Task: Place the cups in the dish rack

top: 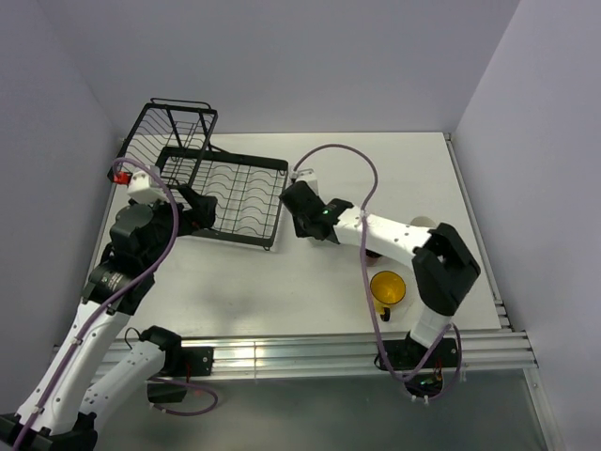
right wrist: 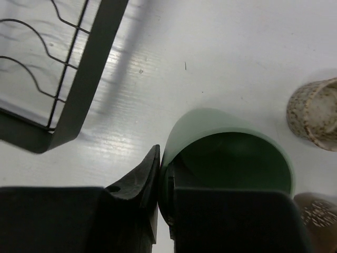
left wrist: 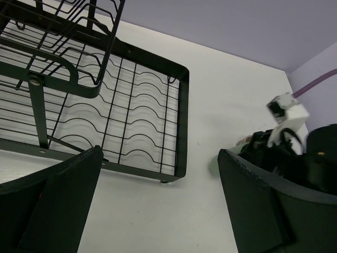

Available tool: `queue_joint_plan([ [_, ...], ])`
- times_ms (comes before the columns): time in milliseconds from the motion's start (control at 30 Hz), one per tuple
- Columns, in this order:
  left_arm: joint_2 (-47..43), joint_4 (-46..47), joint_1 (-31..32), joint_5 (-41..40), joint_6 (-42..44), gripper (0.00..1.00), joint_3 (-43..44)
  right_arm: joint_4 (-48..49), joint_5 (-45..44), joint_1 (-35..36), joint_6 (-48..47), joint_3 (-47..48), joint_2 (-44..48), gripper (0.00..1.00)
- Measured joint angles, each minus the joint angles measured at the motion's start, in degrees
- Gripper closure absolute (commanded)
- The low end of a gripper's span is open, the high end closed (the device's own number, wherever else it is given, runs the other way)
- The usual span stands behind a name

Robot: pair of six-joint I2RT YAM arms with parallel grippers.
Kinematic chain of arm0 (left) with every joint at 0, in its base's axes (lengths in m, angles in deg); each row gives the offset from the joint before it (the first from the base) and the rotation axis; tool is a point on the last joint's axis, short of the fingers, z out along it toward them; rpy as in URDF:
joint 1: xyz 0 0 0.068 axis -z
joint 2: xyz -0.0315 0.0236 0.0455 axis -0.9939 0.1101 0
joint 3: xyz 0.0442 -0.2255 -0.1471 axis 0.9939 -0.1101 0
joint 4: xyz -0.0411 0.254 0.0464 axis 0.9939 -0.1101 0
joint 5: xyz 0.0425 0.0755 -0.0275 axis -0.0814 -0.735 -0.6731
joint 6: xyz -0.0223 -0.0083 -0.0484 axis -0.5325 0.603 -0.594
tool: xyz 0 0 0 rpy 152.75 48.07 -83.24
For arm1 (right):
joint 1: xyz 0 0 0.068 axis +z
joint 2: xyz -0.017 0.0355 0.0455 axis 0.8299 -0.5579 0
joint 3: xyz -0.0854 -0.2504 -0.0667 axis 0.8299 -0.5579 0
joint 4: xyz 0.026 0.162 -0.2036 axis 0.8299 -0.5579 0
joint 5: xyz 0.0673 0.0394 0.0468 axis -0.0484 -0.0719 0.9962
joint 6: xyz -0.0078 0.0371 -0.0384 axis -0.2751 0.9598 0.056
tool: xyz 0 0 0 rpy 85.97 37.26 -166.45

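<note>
Right gripper (right wrist: 166,171) closest to the lens, pinching the rim of the pale green cup (right wrist: 226,132): one black finger outside the wall, the other down inside. Cup over the white table (right wrist: 221,47), just beside the near corner of the dish rack (right wrist: 89,68), not in it. Hard to tell whether touching the table or lifted a little, since the bottom of the cup is hidden. Most of the rack cut off by the picture edge. Off to the right, beige speckled cup (right wrist: 316,113), only partly in the picture, apart from the green one. Below it a brownish speckled bit (right wrist: 316,219), chopped off at the corner, too little to name. From above, green cup hidden under the right gripper, beige cup mostly hidden behind the right arm. Yellow mug (top: 387,289) easy to see, on the table near the right arm's base, well apart from the rack. Left gripper (left wrist: 158,158) spread wide, holding nothing, near the rack's front edge. Only a small pale green patch peeking out beside one of its fingers (left wrist: 253,200).
</note>
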Motion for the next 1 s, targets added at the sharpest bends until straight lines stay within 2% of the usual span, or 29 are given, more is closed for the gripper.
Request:
queue_joint_plan([
  [100, 0.39, 0.15, 0.0, 1.4, -0.02, 0.01, -0.02, -1.81, 0.22, -0.33, -0.11, 0.02, 5.05, 1.0],
  [233, 1.57, 2.03, -0.09, 6.32, -1.31, 0.01, -0.11, -1.92, 3.54, -1.88, -0.13, 0.0, 17.42, 1.0],
  [333, 3.37, 3.98, -0.09, 10.78, -3.3, 0.01, -0.07, 2.73, 10.69, -6.29, 0.61, -1.73, 28.37, 1.0],
  [467, 7.89, 6.29, -0.09, 16.2, -6.93, 0.01, 1.51, 14.58, 26.27, -14.45, 4.55, -8.09, 37.64, 1.0],
  [600, 12.61, 11.19, -0.09, 22.14, -10.38, 0.01, 2.99, 24.59, 40.61, -17.46, 10.36, -13.2, 38.4, 1.0],
  [733, 15.67, 17.57, -0.02, 27.85, -13.81, 0.01, 2.99, 33.11, 49.96, -17.94, 17.33, -17.46, 36.06, 1.0],
  [1000, 19.65, 28.7, 2.43, 32.76, -18.75, 0.01, 1.81, 55.23, 57.94, -19.17, 33.07, -23.39, 35.28, 1.0],
])
